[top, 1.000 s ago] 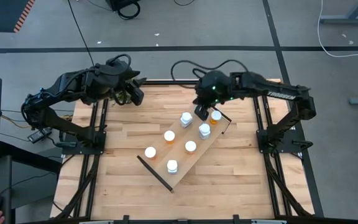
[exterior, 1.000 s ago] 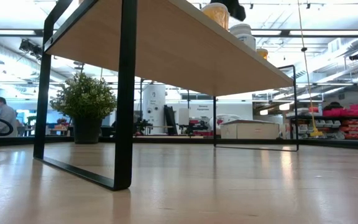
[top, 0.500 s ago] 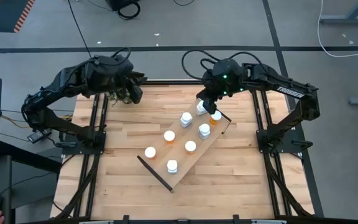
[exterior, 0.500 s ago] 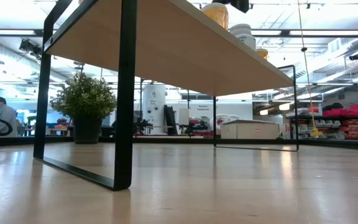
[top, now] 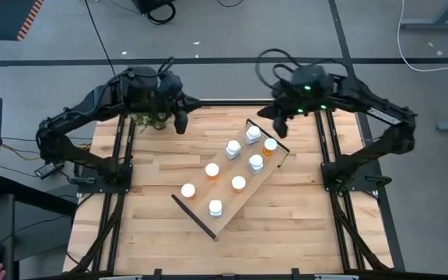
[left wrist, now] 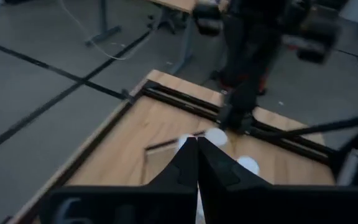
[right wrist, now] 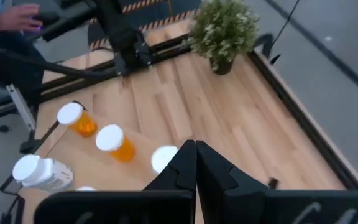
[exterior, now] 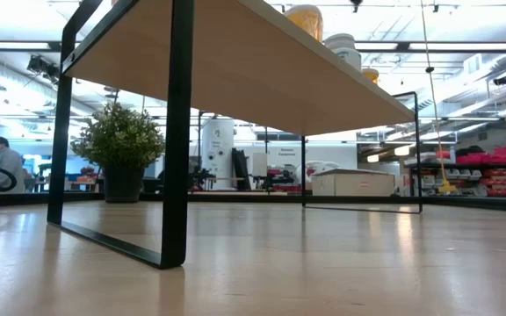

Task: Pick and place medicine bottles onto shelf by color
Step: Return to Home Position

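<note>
So all eight medicine bottles (top: 239,183) are up on the shelf (top: 225,196), standing upright in two rows along the board, white caps on every one. Some have orange bodies and some white, but from overhead I can't sort each one by colour. The shelf sits at a diagonal across the middle of the table (top: 146,210), one railed end pointing toward the near edge, the other toward the far right corner.

The left gripper (top: 181,126) hangs near the far edge toward the left corner, just beside the little potted plant (right wrist: 224,28). Its fingers are pressed together with nothing between them. The right gripper (top: 278,127) is up by the far edge too, close to the shelf's far rail and clear of the bottles. Its fingers are also squeezed tight on nothing. The right wrist view also catches a person's hand (right wrist: 18,17) out beyond the table.
</note>
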`<state>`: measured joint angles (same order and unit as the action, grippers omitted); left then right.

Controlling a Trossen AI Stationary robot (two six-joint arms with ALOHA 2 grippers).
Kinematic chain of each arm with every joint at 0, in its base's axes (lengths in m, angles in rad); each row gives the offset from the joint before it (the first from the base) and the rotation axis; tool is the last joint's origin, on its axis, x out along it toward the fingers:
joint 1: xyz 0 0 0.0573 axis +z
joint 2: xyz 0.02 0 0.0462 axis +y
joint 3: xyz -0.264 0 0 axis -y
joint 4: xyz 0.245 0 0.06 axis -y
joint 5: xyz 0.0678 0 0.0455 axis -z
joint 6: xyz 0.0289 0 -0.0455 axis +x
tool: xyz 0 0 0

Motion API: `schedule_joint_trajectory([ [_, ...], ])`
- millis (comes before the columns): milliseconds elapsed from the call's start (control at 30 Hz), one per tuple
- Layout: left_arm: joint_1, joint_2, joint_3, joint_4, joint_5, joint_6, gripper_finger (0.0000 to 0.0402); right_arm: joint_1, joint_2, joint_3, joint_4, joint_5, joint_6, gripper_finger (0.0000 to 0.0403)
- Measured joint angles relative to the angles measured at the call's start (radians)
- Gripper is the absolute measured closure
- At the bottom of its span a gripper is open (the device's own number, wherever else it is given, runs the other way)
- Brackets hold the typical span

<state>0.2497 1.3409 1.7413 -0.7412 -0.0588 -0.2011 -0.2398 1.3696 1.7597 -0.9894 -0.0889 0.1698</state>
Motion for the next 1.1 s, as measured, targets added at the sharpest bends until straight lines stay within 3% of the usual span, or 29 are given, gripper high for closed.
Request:
schedule_joint_trajectory([
  [100, 0.007, -0.068, -0.147, 0.125, 0.057, -0.028, 0.0399, -0.003, -0.120, -0.154, 0.091, 0.010, 0.014, 0.0395],
  [200, 0.008, -0.186, -0.368, 0.333, 0.082, -0.106, 0.0400, -0.014, -0.263, -0.359, 0.228, 0.009, 0.096, 0.0395],
  [367, 0.024, -0.390, -0.718, 0.704, 0.086, -0.239, 0.0400, -0.015, -0.491, -0.672, 0.459, 0.014, 0.235, 0.0395],
  [567, 0.059, -0.572, -1.026, 0.977, 0.082, -0.338, 0.0401, -0.050, -0.733, -0.987, 0.691, 0.023, 0.371, 0.0395],
  [800, 0.079, -0.621, -1.266, 1.216, 0.109, -0.321, 0.0401, -0.057, -0.922, -1.171, 0.750, 0.036, 0.396, 0.0395],
  [1000, 0.066, -0.634, -1.488, 1.520, 0.122, -0.354, 0.0401, -0.057, -1.046, -1.313, 0.850, 0.058, 0.388, 0.0395],
  [1100, 0.066, -0.679, -1.570, 1.564, 0.122, -0.383, 0.0401, -0.057, -1.092, -1.364, 0.857, 0.062, 0.387, 0.0395],
])
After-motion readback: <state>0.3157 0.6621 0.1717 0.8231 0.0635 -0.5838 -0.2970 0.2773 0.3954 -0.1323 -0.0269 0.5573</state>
